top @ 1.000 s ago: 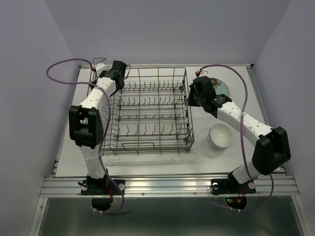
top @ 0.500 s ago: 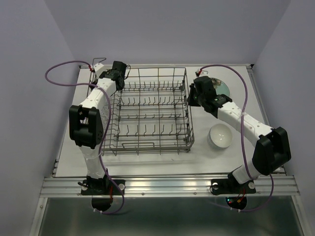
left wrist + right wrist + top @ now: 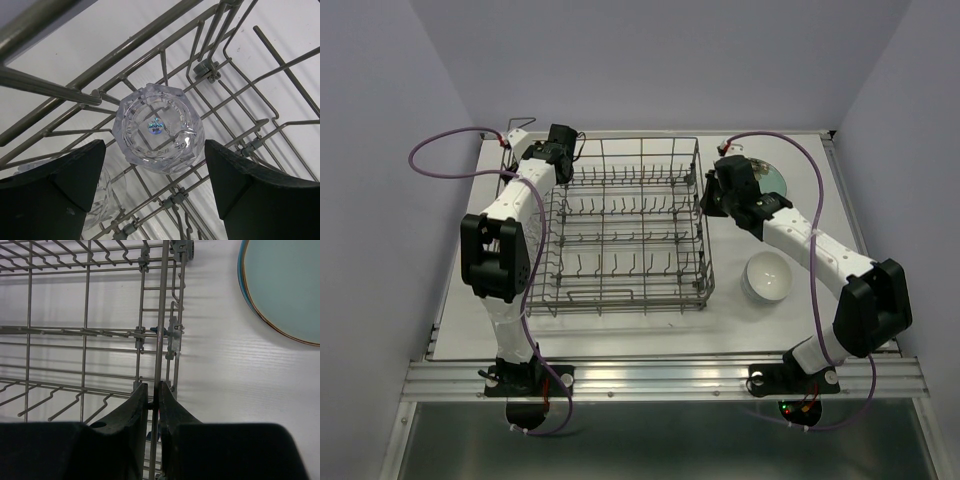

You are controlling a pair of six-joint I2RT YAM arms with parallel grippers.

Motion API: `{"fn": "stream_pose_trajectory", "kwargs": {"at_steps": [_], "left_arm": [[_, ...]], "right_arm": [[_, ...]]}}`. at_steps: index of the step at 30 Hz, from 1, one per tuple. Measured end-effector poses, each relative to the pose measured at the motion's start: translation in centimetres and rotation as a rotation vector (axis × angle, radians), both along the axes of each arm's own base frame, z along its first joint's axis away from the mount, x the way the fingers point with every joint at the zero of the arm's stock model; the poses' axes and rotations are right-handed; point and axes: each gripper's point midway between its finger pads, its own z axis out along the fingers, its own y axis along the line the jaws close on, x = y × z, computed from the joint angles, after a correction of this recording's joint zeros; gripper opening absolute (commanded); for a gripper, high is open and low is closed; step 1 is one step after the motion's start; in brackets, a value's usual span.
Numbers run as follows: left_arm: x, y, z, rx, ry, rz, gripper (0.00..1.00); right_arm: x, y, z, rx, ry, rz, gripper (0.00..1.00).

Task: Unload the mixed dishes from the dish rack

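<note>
Left gripper (image 3: 156, 150): my jaws stand wide apart at the far left corner of the dish rack (image 3: 625, 230). One clear faceted glass (image 3: 157, 129) sits between my two fingers (image 3: 55, 195), seen from above, with a small shiny sticker at its centre. There is a visible gap on either side of it, so I do not touch it. The glass rests on the rack's wires, close to the corner bars. A second glass (image 3: 107, 202) lies just beside it on the lower left, largely hidden behind my left finger; I cannot tell how it is oriented.

Right gripper (image 3: 154, 401): my jaws are drawn together and pinch a wire of the rack's right side wall. In the wrist view the wire runs straight up from between my fingertips. The overhead view places this grip at the far end of the right wall.

Rack: it stands flat on the left part of the white table (image 3: 650, 330), long side towards my bases. In the overhead view its rows of tines appear bare; the glasses at the far left corner are covered there by my left wrist.

Outside the rack: a pale green plate (image 3: 285, 285) lies flat on the table to the right of the rack, at the far side, partly hidden by my right forearm in the overhead view. A white bowl (image 3: 767, 275) stands upright on the table, nearer my bases, well apart from the plate and near the rack's right front corner.
</note>
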Motion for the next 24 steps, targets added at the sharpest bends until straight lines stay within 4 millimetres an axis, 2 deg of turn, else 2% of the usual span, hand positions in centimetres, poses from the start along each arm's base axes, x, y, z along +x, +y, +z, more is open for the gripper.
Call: {"fn": "stream_pose_trajectory", "kwargs": {"at_steps": [5, 7, 9, 10, 11, 13, 16, 19, 20, 21, 24], "left_arm": [[0.0, 0.0, -0.2, -0.002, -0.003, 0.008, 0.86], [0.1, 0.0, -0.5, -0.002, 0.002, 0.012, 0.85], [0.1, 0.0, -1.3, -0.001, 0.018, 0.017, 0.80], [0.1, -0.1, -1.9, -0.003, 0.027, 0.021, 0.75], [0.3, -0.1, -2.1, -0.004, 0.028, 0.021, 0.65], [0.4, -0.2, -2.3, -0.006, 0.022, 0.026, 0.55], [0.4, -0.3, -2.2, -0.010, 0.016, 0.030, 0.51], [0.4, -0.3, -2.2, -0.012, 0.014, 0.031, 0.41], [0.4, -0.2, -2.2, -0.012, 0.014, 0.031, 0.36], [0.4, -0.2, -2.1, -0.013, 0.013, 0.031, 0.27], [0.2, -0.3, -1.8, -0.020, 0.013, 0.026, 0.14]], "right_arm": [[-0.2, 0.0, 0.1, 0.007, -0.002, 0.006, 0.08], [-0.2, 0.1, 0.1, 0.009, -0.002, 0.008, 0.08], [-0.3, 0.1, 0.1, 0.009, -0.001, 0.009, 0.08], [-0.3, 0.1, 0.1, 0.010, -0.001, 0.010, 0.08], [-0.3, 0.1, 0.1, 0.011, -0.001, 0.011, 0.08], [-0.3, 0.1, 0.1, 0.012, 0.000, 0.013, 0.08], [-0.4, 0.2, 0.1, 0.015, 0.002, 0.018, 0.08], [-0.4, 0.3, 0.1, 0.019, 0.004, 0.023, 0.08], [-0.4, 0.3, 0.1, 0.020, 0.004, 0.024, 0.08], [-0.5, 0.4, 0.1, 0.021, 0.005, 0.026, 0.08], [-0.5, 0.5, 0.1, 0.024, 0.006, 0.031, 0.08]]}}
